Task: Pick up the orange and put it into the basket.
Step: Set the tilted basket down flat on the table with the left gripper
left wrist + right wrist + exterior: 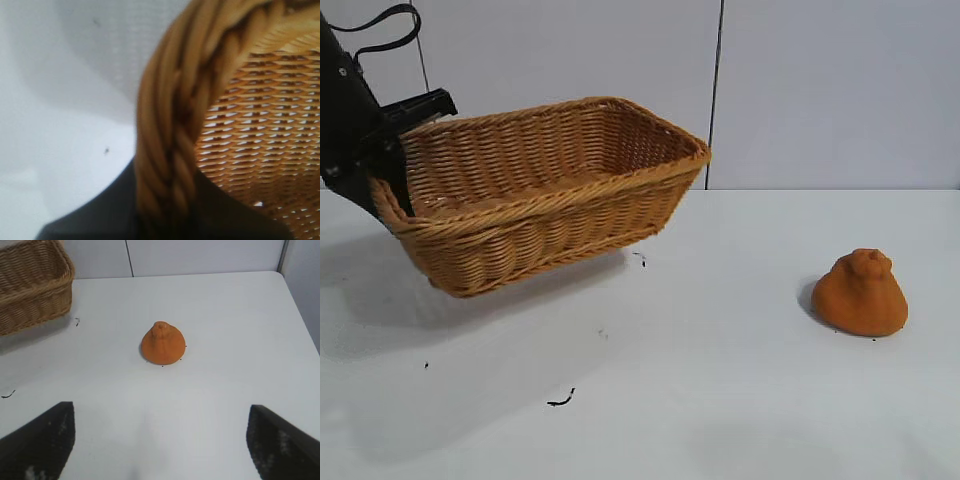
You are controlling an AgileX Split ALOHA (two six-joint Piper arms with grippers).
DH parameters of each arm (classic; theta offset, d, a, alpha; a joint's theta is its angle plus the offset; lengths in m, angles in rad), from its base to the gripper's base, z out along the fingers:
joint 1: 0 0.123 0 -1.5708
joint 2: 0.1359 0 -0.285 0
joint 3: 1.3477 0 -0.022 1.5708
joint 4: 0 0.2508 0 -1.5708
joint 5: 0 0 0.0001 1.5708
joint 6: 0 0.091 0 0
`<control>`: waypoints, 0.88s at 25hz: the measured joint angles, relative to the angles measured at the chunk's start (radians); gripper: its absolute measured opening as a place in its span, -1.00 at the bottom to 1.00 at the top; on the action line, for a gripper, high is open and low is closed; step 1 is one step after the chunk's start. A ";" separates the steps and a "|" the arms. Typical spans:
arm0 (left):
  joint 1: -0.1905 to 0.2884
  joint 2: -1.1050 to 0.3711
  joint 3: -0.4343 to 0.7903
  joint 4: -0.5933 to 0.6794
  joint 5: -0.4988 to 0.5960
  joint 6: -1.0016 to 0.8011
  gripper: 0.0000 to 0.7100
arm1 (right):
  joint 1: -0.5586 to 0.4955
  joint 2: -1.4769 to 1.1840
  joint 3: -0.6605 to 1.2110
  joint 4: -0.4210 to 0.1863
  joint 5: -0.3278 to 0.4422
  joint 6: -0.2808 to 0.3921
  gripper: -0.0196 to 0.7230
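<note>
Left gripper (395, 165) clamped on braided rim at basket's (550, 200) short end, exterior-view left. Basket lifted clear of tabletop (670, 400), tilted, shadow beneath. Right gripper (160, 440) wide open, holding nothing, low over tabletop, pointing at orange (163, 343). Orange upright on tabletop, well apart from basket, at exterior-view right.

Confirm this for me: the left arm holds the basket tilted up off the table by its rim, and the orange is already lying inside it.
Not quite. The orange is not in the basket; it sits on the table, well off to the side, as the exterior view shows. The rest holds: the left gripper has its fingers clamped on the basket's rim and holds it tilted, clear of the table.
</note>
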 joint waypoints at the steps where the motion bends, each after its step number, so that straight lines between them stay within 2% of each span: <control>1: 0.000 0.019 -0.026 -0.004 0.024 0.048 -0.74 | 0.000 0.000 0.000 0.000 0.000 0.000 0.77; 6: -0.030 0.088 -0.116 -0.005 0.119 0.228 -0.74 | 0.000 0.000 0.000 0.000 0.000 0.000 0.77; 12: -0.079 0.134 -0.137 -0.010 0.117 0.275 -0.75 | 0.000 0.000 0.000 0.000 0.000 0.000 0.77; 22: -0.078 0.202 -0.129 -0.002 0.061 0.279 -0.75 | 0.000 0.000 0.000 0.000 0.000 0.000 0.77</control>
